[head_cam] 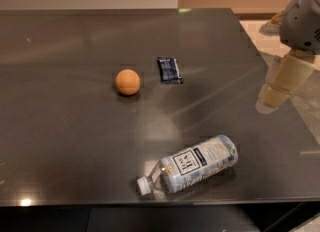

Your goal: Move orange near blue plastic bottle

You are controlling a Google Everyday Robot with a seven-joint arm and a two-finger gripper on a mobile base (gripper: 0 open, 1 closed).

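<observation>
The orange is a small round matte ball resting on the dark table, left of centre. The blue plastic bottle lies on its side near the front edge, its white cap pointing to the lower left and its dark-and-white label facing up. The orange and the bottle are well apart. My gripper is at the far right, over the table's right edge, far from both the orange and the bottle. It holds nothing that I can see.
A small dark blue flat packet lies just right of the orange. The table's right edge runs diagonally under my arm, with light floor beyond. A wall stands behind the table's far edge.
</observation>
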